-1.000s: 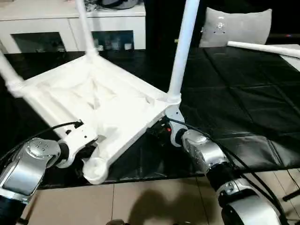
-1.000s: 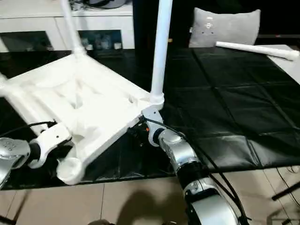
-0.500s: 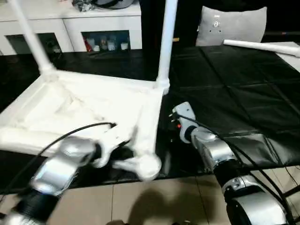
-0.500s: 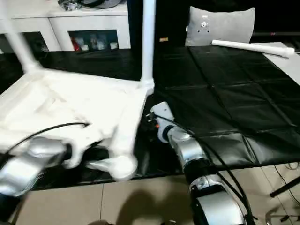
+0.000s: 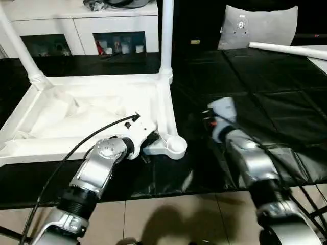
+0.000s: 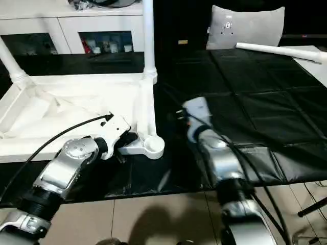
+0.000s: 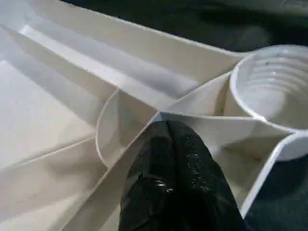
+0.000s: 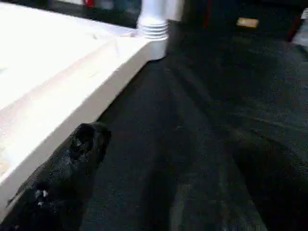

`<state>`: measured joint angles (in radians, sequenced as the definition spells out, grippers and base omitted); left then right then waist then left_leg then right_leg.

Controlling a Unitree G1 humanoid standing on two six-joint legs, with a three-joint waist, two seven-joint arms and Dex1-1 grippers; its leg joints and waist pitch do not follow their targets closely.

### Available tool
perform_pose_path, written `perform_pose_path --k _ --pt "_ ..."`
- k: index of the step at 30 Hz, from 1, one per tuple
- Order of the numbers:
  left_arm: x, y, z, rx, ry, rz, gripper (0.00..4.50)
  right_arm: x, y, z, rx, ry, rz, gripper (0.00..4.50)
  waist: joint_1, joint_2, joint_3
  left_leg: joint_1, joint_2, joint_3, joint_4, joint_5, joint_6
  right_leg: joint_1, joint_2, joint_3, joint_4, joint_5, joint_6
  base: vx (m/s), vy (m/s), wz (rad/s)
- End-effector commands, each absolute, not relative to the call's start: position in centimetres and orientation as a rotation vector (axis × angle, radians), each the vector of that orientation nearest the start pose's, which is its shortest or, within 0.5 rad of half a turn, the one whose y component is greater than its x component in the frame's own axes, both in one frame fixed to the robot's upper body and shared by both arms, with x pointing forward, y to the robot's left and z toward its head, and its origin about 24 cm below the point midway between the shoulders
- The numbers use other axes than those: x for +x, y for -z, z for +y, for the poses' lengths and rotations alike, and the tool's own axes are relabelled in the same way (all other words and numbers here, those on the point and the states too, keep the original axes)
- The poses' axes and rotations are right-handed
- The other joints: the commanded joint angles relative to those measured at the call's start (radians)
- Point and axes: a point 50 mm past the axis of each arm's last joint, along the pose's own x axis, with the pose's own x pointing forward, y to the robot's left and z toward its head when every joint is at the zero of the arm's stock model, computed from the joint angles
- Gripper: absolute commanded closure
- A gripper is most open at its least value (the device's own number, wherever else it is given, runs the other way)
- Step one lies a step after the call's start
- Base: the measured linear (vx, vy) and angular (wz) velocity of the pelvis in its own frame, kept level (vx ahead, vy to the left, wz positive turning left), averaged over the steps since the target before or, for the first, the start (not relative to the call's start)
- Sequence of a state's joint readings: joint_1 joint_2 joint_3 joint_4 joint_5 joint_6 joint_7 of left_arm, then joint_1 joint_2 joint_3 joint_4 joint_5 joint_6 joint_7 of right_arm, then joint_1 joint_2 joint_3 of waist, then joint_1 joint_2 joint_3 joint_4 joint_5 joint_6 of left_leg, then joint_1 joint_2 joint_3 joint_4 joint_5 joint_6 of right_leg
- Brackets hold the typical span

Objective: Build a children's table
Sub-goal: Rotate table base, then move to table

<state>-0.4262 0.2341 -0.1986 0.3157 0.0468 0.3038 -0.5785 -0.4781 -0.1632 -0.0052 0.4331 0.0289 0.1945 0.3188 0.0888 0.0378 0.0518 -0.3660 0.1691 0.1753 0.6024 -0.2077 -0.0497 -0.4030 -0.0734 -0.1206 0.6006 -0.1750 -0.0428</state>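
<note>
Here the tabletop (image 5: 92,109) lies upside down on the black-covered counter (image 5: 265,102), its ribbed underside facing up. Two white legs stand upright in its far corner sockets: one leg (image 5: 166,35) at the far right corner and another leg (image 5: 18,46) at the far left corner. The near right corner socket (image 5: 175,145) is open, its threaded inside visible in the left wrist view. A loose leg (image 5: 286,49) lies flat at the far right of the counter, well apart from the tabletop, near a grey cushion (image 5: 258,25).

The left gripper (image 7: 168,144) has its jaws together, the black tips resting against a rib of the underside just beside the open socket. The right gripper (image 8: 91,139) hovers over the bare counter just to the right of the tabletop's right edge, jaws spread wide apart and holding nothing. White cabinets (image 5: 76,25) stand behind the counter.
</note>
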Motion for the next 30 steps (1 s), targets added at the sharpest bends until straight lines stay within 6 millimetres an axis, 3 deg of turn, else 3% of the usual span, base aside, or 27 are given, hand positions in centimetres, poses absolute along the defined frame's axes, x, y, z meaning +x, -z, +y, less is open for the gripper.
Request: perform_pose_path --k 1,3,6,9,11,12,13,14,15,16,17,18,19,20,21,22,23,24,25,26,27,28,29,30 --pt "31.7 -5.9 12.2 0.224 0.671 0.245 4.17 33.4 -6.7 -14.8 -0.088 -0.342 0.158 0.0 0.006 -0.003 -0.072 0.003 0.061 -0.024 -0.062 -0.091 0.077 0.064 -0.094 0.069 -0.076 -0.199 -0.151 0.0 0.0 0.0" --pt "30.9 -7.2 12.8 0.031 0.546 0.131 3.95 31.9 -7.5 -15.1 -0.035 -0.299 0.14 0.0 0.009 -0.001 -0.073 -0.001 0.073 -0.028 -0.064 -0.086 0.074 0.067 -0.097 0.071 -0.071 -0.185 -0.154 0.0 0.0 0.0" --pt "30.0 -7.5 13.6 -0.046 0.424 0.116 3.83 30.5 -7.7 -15.1 -0.048 -0.276 0.144 0.0 0.004 -0.005 -0.069 -0.001 0.07 -0.027 -0.066 -0.096 0.088 0.06 -0.088 0.068 -0.073 -0.182 -0.153 0.0 0.0 0.0" --pt "28.8 -7.6 14.0 -0.045 0.365 0.094 3.6 29.5 -7.7 -14.9 -0.074 -0.287 0.136 0.0 0.001 -0.015 -0.058 0.0 0.06 -0.023 -0.071 -0.155 0.074 0.057 -0.087 0.064 -0.098 -0.368 -0.087 0.0 0.0 0.0" --pt "27.7 -7.3 14.6 0.026 0.295 0.083 3.48 28.8 -7.6 -14.6 -0.072 -0.279 0.133 0.0 0.0 -0.015 -0.056 -0.002 0.064 -0.026 -0.074 -0.156 0.065 0.054 -0.086 0.067 -0.1 -0.396 -0.057 0.0 0.0 0.0" --pt "27.5 -7.1 14.8 0.034 0.265 0.084 3.4 28.8 -7.6 -14.5 -0.066 -0.275 0.132 0.0 0.001 -0.008 -0.056 -0.055 0.046 -0.074 -0.091 -0.156 0.135 0.096 -0.106 0.012 -0.083 -0.367 -0.06 0.0 -0.013 0.19" --pt "27.5 -7.1 14.8 0.034 0.265 0.084 3.27 28.8 -7.6 -14.5 -0.066 -0.275 0.132 0.0 -0.002 0.003 -0.063 -0.039 0.04 -0.092 -0.074 -0.154 0.172 0.085 -0.115 -0.004 -0.087 -0.334 -0.087 -0.01 -0.025 0.49" --pt "27.4 -7.0 15.0 0.032 0.235 0.086 3.27 28.6 -7.6 -14.5 -0.064 -0.27 0.133 0.0 -0.01 0.0 -0.06 -0.048 0.037 -0.098 -0.07 -0.15 0.185 0.088 -0.117 -0.009 -0.089 -0.311 -0.107 -0.01 -0.025 0.49" --pt "27.2 -7.0 15.3 0.03 0.187 0.083 3.12 28.5 -7.7 -14.6 -0.066 -0.259 0.131 0.0 -0.013 0.003 -0.057 -0.061 0.038 -0.116 -0.068 -0.144 0.188 0.099 -0.114 -0.024 -0.085 -0.28 -0.118 -0.019 -0.025 0.53" --pt "27.1 -7.1 15.4 0.033 0.164 0.082 3.1 28.5 -7.7 -14.6 -0.064 -0.253 0.132 0.0 -0.016 0.016 -0.051 -0.061 0.056 -0.147 -0.084 -0.205 0.164 0.103 -0.097 -0.04 -0.07 -0.276 -0.099 -0.018 -0.026 0.46" --pt "27.0 -7.2 15.5 0.031 0.143 0.085 3.06 28.4 -7.8 -14.7 -0.061 -0.257 0.132 0.0 -0.022 0.021 -0.051 -0.057 0.071 -0.172 -0.096 -0.26 0.15 0.101 -0.084 -0.038 -0.05 -0.255 -0.088 -0.018 -0.026 0.46" --pt "26.9 -7.3 15.6 0.026 0.127 0.082 2.95 28.3 -7.7 -14.7 -0.069 -0.272 0.129 0.0 -0.028 0.032 -0.051 -0.037 0.093 -0.227 -0.122 -0.372 0.121 0.089 -0.055 -0.023 -0.01 -0.207 -0.076 0.02 -0.041 0.54" --pt "26.9 -7.4 15.7 0.02 0.121 0.081 2.82 28.2 -7.6 -14.8 -0.078 -0.28 0.129 0.0 -0.038 0.032 -0.045 -0.009 0.101 -0.274 -0.136 -0.47 0.097 0.061 -0.036 0.001 0.021 -0.177 -0.109 0.033 -0.078 0.66" --pt "26.9 -7.5 15.6 0.017 0.116 0.08 2.73 28.1 -7.6 -14.8 -0.085 -0.283 0.131 0.0 -0.042 0.034 -0.041 -0.002 0.098 -0.297 -0.146 -0.507 0.089 0.053 -0.029 0.011 0.035 -0.185 -0.134 0.033 -0.078 0.66" --pt "26.8 -7.5 15.6 0.02 0.12 0.079 2.7 28.1 -7.5 -14.9 -0.088 -0.282 0.135 0.0 -0.047 0.027 -0.033 -0.005 0.083 -0.324 -0.162 -0.553 0.082 0.048 -0.018 0.037 0.053 -0.223 -0.176 0.011 -0.113 0.71" --pt "26.8 -7.5 15.5 0.021 0.123 0.079 2.68 28.1 -7.4 -15.0 -0.088 -0.281 0.137 0.0 -0.047 0.021 -0.03 -0.017 0.061 -0.328 -0.168 -0.567 0.073 0.055 -0.021 0.049 0.05 -0.237 -0.198 -0.031 -0.156 0.71" --pt "26.7 -7.6 15.4 0.028 0.138 0.078 2.62 28.1 -7.2 -15.1 -0.093 -0.278 0.144 0.0 -0.04 0.0 -0.022 -0.055 -0.004 -0.305 -0.148 -0.574 0.036 0.072 -0.045 0.064 -0.006 -0.329 -0.263 -0.031 -0.156 0.71" --pt "26.6 -7.6 15.3 0.034 0.137 0.077 2.5 28.1 -7.2 -15.3 -0.09 -0.27 0.151 0.0 -0.029 -0.037 -0.037 -0.064 -0.07 -0.236 -0.013 -0.471 -0.016 0.074 -0.113 0.061 -0.107 -0.615 -0.312 -0.056 -0.195 0.63" --pt "26.6 -7.6 15.3 0.035 0.134 0.077 2.38 28.0 -7.2 -15.3 -0.088 -0.267 0.153 0.0 -0.009 -0.037 -0.039 -0.035 -0.058 -0.091 0.196 -0.219 0.051 0.075 -0.201 0.022 -0.183 -0.741 -0.354 -0.018 -0.184 0.43" --pt "26.6 -7.5 15.3 0.033 0.132 0.08 2.3 28.0 -7.1 -15.4 -0.081 -0.26 0.159 0.0 -0.016 -0.047 -0.023 -0.071 -0.037 -0.07 0.207 -0.18 0.077 0.093 -0.204 0.004 -0.174 -0.722 -0.284 -0.018 -0.184 0.43" --pt "26.5 -7.5 15.3 0.03 0.133 0.083 2.28 28.0 -7.0 -15.4 -0.077 -0.256 0.163 0.0 -0.006 -0.041 -0.02 -0.049 -0.024 -0.041 0.187 -0.15 0.093 0.094 -0.189 -0.04 -0.174 -0.656 -0.197 0.002 -0.174 0.48" --pt "26.4 -7.5 15.3 0.03 0.13 0.085 2.28 27.9 -6.9 -15.4 -0.075 -0.252 0.171 0.0 -0.006 -0.041 -0.022 -0.038 -0.01 -0.038 0.157 -0.165 0.107 0.104 -0.186 -0.051 -0.168 -0.623 -0.171 -0.01 -0.171 0.57" --pt "26.4 -7.5 15.3 0.03 0.127 0.087 2.19 27.9 -6.7 -15.5 -0.066 -0.242 0.18 0.0 -0.008 -0.012 -0.047 0.042 0.022 -0.037 0.036 -0.232 0.121 0.089 -0.075 -0.018 -0.148 -0.476 -0.096 -0.01 -0.171 0.57" --pt "26.4 -7.5 15.3 0.029 0.126 0.088 1.94 27.9 -6.7 -15.5 -0.057 -0.234 0.183 0.0 -0.024 0.013 -0.055 0.082 0.232 -0.163 -0.079 -0.155 0.204 0.069 -0.025 -0.053 -0.053 -0.286 0.002 -0.011 -0.148 0.38"
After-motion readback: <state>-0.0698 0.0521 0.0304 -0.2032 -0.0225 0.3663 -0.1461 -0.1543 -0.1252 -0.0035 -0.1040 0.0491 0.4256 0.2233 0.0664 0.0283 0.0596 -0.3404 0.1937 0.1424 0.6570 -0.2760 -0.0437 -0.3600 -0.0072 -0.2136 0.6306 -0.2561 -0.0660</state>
